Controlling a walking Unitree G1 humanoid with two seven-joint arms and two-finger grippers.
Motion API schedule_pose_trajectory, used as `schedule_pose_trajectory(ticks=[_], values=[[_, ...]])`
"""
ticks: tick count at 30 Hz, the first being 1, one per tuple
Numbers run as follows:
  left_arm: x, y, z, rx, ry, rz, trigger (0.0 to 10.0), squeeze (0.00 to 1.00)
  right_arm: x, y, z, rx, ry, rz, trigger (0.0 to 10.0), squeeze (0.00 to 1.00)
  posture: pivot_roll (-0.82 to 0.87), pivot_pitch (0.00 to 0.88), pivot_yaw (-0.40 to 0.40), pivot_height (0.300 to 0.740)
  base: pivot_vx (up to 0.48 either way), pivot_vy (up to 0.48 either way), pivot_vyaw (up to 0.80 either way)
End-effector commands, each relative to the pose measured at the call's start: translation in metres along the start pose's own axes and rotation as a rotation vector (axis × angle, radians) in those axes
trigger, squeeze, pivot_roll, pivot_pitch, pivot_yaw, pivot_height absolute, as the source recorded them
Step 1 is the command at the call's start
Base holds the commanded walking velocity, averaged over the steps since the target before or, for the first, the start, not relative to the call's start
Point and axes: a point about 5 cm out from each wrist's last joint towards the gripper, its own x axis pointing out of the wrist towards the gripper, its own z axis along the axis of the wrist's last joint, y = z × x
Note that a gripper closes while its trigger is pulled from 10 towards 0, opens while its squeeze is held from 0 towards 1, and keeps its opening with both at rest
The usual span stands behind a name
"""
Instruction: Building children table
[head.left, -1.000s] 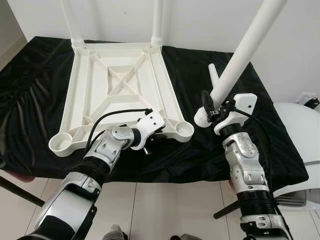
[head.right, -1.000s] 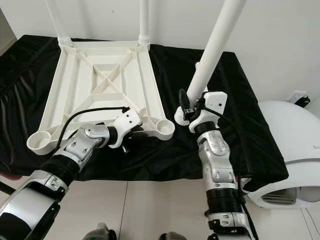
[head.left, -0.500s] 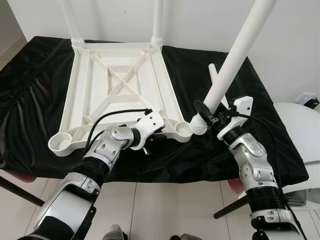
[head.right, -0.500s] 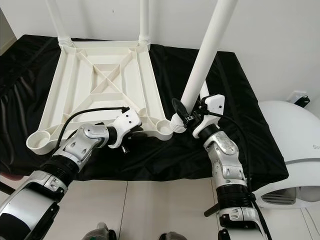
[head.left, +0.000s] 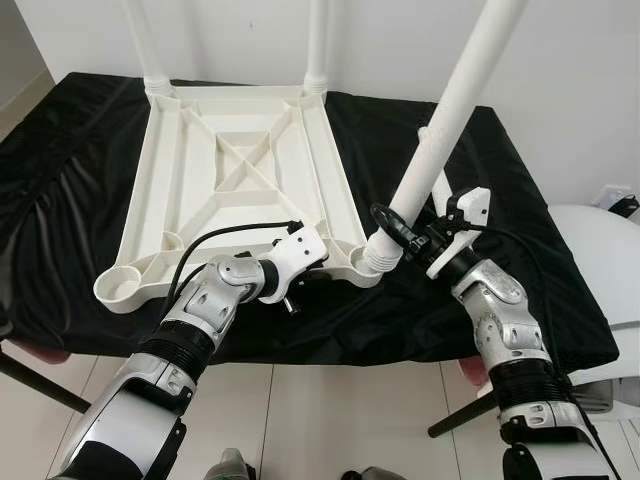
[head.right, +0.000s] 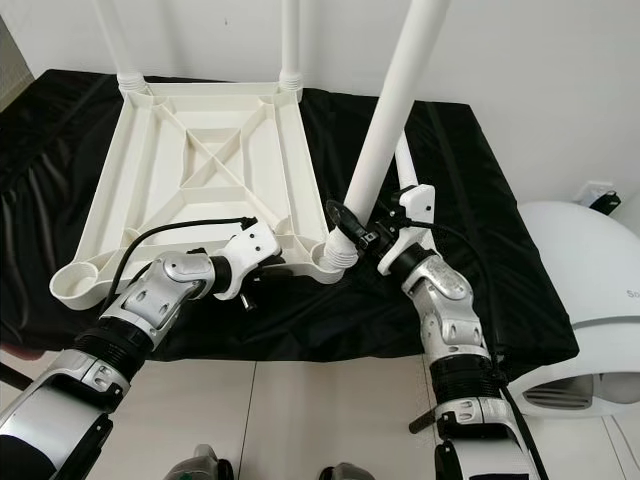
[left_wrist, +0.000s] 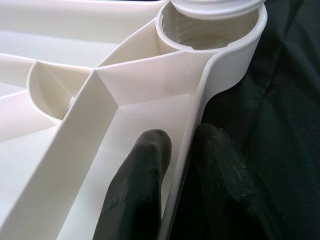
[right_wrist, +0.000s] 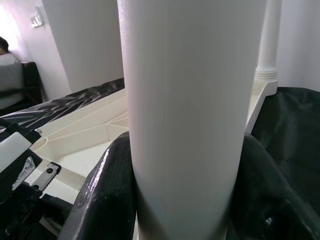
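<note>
Black cloth (head.left: 80, 190) covers the work surface across the middle of the frame. On it, at centre left, the white table top (head.left: 240, 180) lies upside down, with two legs standing at its far corners. A loose white leg (head.left: 440, 150) slants from the upper right down to the near right corner socket (head.left: 372, 262). The right gripper (head.left: 405, 228) is clamped around this leg. The left gripper (left_wrist: 180, 165) pinches the table top's edge rib.

Plain indoor room, perhaps a home: white wall (head.left: 400, 40), pale tiled floor (head.left: 320, 410), black-draped desk (head.left: 60, 180)
</note>
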Motion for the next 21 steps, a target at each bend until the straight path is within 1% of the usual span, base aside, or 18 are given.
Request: schedule_pose_trajectory(ticks=[1,5,10,14,18,21], values=[[0.002,-0.008,-0.006,0.012,0.031,-0.04,10.0,0.0,0.003,0.001,0.003,-0.005,-0.017,0.025,10.0,0.0,0.03,0.014,-0.051,0.74,0.0,0.0,0.0],[0.002,-0.01,-0.006,0.013,0.03,-0.043,10.0,0.0,0.005,0.003,0.001,0.009,-0.015,0.049,10.0,0.0,0.03,0.011,-0.052,0.74,0.0,0.0,0.0],[0.001,-0.012,-0.006,0.016,0.028,-0.051,10.0,0.0,0.009,0.007,-0.007,0.058,-0.008,0.089,10.0,0.0,0.03,0.011,-0.053,0.74,0.0,0.0,0.0],[0.0,-0.012,-0.005,0.018,0.027,-0.053,10.0,0.0,0.011,0.008,-0.01,0.053,0.001,0.108,10.0,0.0,0.03,0.014,-0.052,0.74,0.0,0.0,0.0],[0.001,-0.012,-0.005,0.018,0.027,-0.051,10.0,0.0,0.011,0.01,-0.014,0.069,0.019,0.124,10.0,0.0,0.03,0.016,-0.058,0.74,0.0,0.0,0.0],[0.001,-0.012,-0.005,0.017,0.027,-0.049,10.0,0.0,0.009,0.008,-0.016,0.064,0.031,0.121,10.0,0.0,0.03,0.017,-0.059,0.74,0.0,0.0,0.0]])
